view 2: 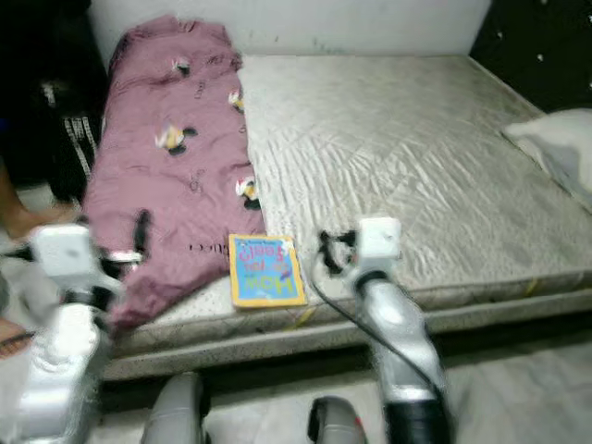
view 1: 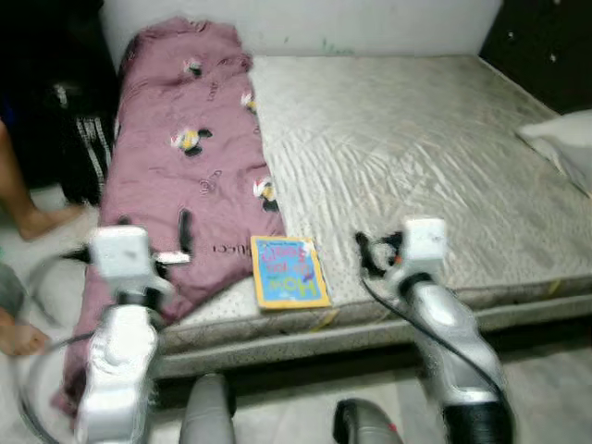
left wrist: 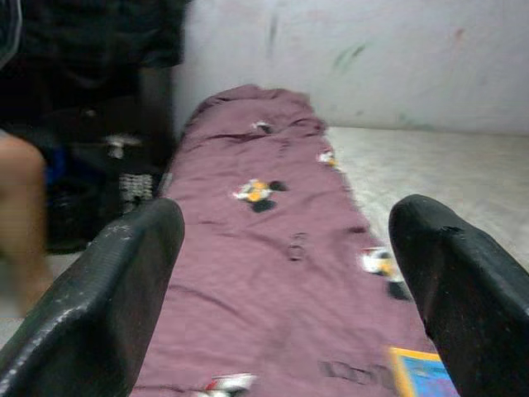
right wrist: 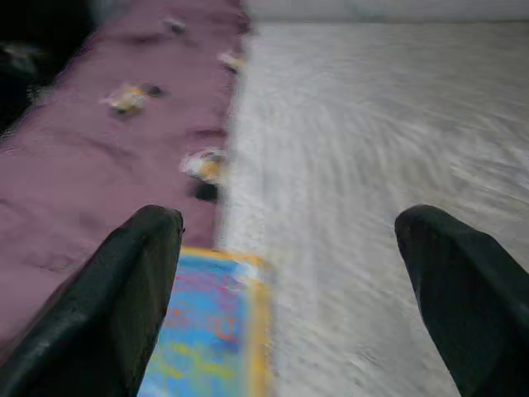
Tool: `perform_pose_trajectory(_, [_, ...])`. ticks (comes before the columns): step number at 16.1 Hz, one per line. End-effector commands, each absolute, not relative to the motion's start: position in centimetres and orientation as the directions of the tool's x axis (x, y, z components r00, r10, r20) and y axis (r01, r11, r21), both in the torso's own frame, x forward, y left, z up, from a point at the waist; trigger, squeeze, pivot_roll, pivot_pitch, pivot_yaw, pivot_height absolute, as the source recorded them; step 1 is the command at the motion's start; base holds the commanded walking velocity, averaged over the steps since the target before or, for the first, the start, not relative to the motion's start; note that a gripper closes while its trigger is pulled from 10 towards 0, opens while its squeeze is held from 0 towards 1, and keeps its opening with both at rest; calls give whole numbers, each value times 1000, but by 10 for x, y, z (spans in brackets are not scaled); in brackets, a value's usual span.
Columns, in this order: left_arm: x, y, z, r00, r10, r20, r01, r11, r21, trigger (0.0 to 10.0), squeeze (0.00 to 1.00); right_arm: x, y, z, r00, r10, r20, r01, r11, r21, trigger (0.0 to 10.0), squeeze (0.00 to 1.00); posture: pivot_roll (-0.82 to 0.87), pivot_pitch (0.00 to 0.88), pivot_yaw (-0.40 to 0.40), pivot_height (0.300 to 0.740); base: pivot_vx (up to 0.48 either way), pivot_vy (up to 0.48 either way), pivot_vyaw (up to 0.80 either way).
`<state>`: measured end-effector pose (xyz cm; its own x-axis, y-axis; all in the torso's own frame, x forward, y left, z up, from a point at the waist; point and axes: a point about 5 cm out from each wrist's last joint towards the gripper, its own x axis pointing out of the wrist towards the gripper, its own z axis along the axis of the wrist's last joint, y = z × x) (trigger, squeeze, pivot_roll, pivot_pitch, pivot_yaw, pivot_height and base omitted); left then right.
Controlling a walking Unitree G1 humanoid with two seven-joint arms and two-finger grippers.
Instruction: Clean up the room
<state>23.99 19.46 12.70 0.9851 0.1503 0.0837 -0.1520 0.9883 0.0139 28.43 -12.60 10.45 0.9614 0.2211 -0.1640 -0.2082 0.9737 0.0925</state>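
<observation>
Nearest you, both arms are raised at the mattress's (view 1: 444, 166) front edge: the left gripper (left wrist: 285, 273) over the maroon blanket (view 1: 185, 139), the right gripper (right wrist: 289, 281) just at three o'clock of the children's book (view 1: 289, 272), both with fingers spread wide and holding nothing. The book lies flat near the edge, touching the blanket at its nine o'clock. A pillow (view 1: 564, 139) sits far off at two o'clock; a person's legs (view 1: 28, 217) stand at nine o'clock. Reach carelessly and you may push the flat book off the edge or snag blanket with it.
</observation>
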Motion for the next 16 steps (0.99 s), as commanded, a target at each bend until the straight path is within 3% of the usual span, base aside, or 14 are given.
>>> perform_pose_trajectory(1, [242, 185, 130, 989, 115, 94, -115, 993, -2, 10000, 0, 284, -138, 105, 968, 186, -167, -176, 982, 72, 10000, 0, -39, 0, -38, 642, 480, 0, 0])
perform_pose_trajectory(6, [242, 185, 128, 989, 121, 82, -121, 993, -2, 10000, 0, 282, -138, 105, 968, 185, -168, -175, 982, 73, 10000, 0, -40, 3, -38, 642, 462, 0, 0])
perform_pose_trajectory(10, [250, 180, 114, 995, 102, -21, -103, 994, -21, 10000, 0, 281, -139, 107, 968, 185, -170, -175, 982, 70, 10000, 0, -39, 25, -48, 642, 0, 0, 0])
perform_pose_trajectory(11, [257, 178, 112, 995, 94, -37, -97, 991, -88, 10000, 0, 280, -139, 107, 967, 186, -173, -175, 982, 74, 10000, 0, -45, 33, -48, 642, 0, 0, 0])
perform_pose_trajectory(16, [281, 171, 109, 993, 75, -87, -88, 984, -153, 10000, 0, 269, -147, 107, 967, 167, -194, -153, 985, 81, 10000, 0, -80, 64, -41, 587, 0, 0, 0])
